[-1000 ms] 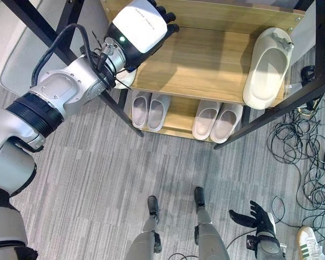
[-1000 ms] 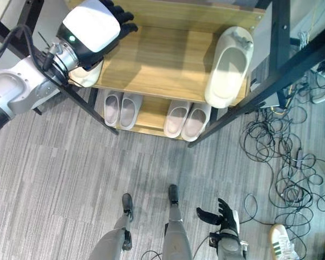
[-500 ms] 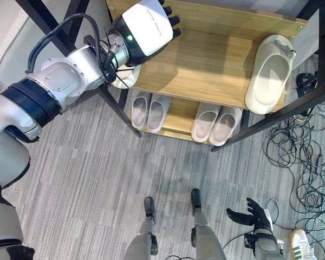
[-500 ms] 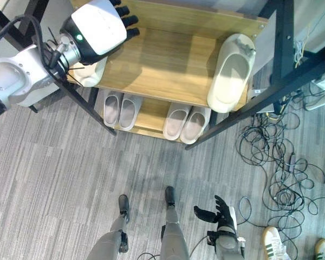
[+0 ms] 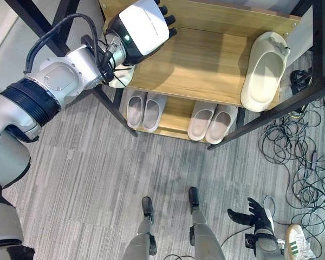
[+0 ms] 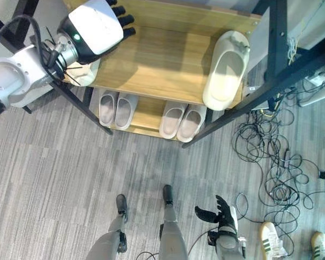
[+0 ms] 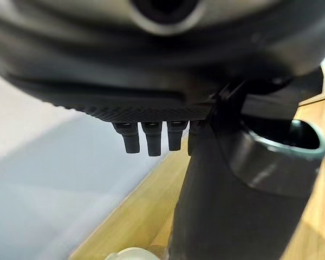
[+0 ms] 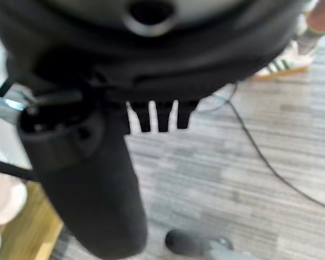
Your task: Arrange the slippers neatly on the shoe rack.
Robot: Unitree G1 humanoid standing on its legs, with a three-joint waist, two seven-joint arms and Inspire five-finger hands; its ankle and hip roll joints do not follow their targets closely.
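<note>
Slippers sit on the rack (image 5: 206, 59): one large pale slipper (image 5: 265, 70) lies at the right end of the upper shelf, another pale slipper (image 6: 85, 73) shows partly under the left arm at that shelf's left edge, and two pairs, a left pair (image 5: 142, 110) and a right pair (image 5: 212, 121), stand side by side on the lower shelf. Over the upper shelf's left end, the left hand (image 5: 146, 24) hovers with straight fingers, holding nothing. Low by the floor, the right hand (image 5: 255, 214) hangs with relaxed, spread fingers, near a white sneaker (image 5: 297, 241) with green stripes; no writing is readable.
</note>
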